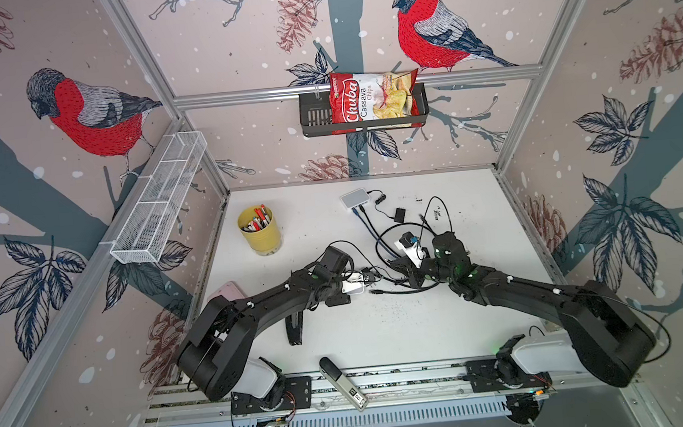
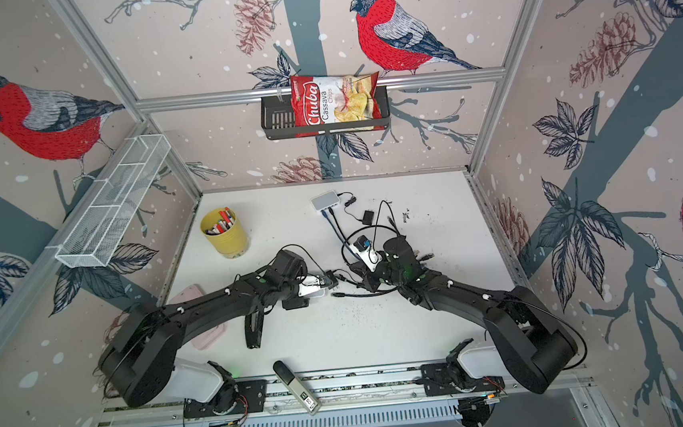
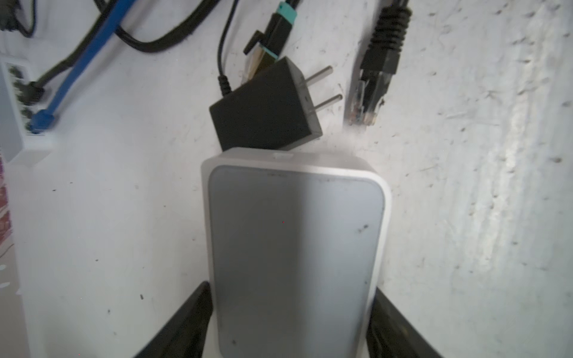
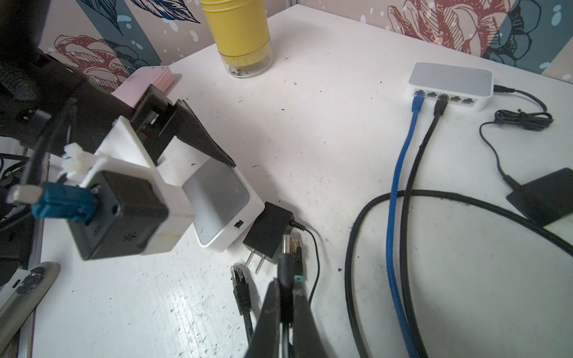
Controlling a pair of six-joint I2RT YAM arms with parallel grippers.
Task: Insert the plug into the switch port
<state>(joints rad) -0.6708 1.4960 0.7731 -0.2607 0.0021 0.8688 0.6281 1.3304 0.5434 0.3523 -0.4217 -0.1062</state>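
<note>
White table [image 1: 424,333] carries everything. The largest piece of the task is a grey-topped white box [image 3: 294,248], lying flat left of the middle. I judge it to be the switch being served, because the left gripper [image 3: 291,288] braces it. A five-port switch [image 4: 449,83] at the far side has a blue cable [image 4: 400,173] and a black cable [image 4: 415,173] plugged in and three sockets free, so it could be the target instead.

A black power adapter [image 4: 269,232] lies against the box's right end face, prongs pointing near. It sits between that face and the plug [image 4: 293,245], which hangs just right of the box and partly over the adapter. A loose black connector [image 4: 238,272] lies on the table close beside them.

A small dark opening [image 4: 238,223] shows on the end face. Whether it suits the plug I cannot tell.

To do the step well, the adapter should first be cleared or passed over. The plug should then be levelled, squared to the socket, and pushed straight in while the box is held firm. A slanted push would likely skid the box or catch the adapter's thin lead.

The left gripper's fingers [image 3: 186,322] stand wide apart, one against each long side of the box, gripping it. The right gripper [image 4: 286,288] has its fingers [image 4: 269,316] pressed together on the plug's black body just behind the narrow metal tip.
</note>
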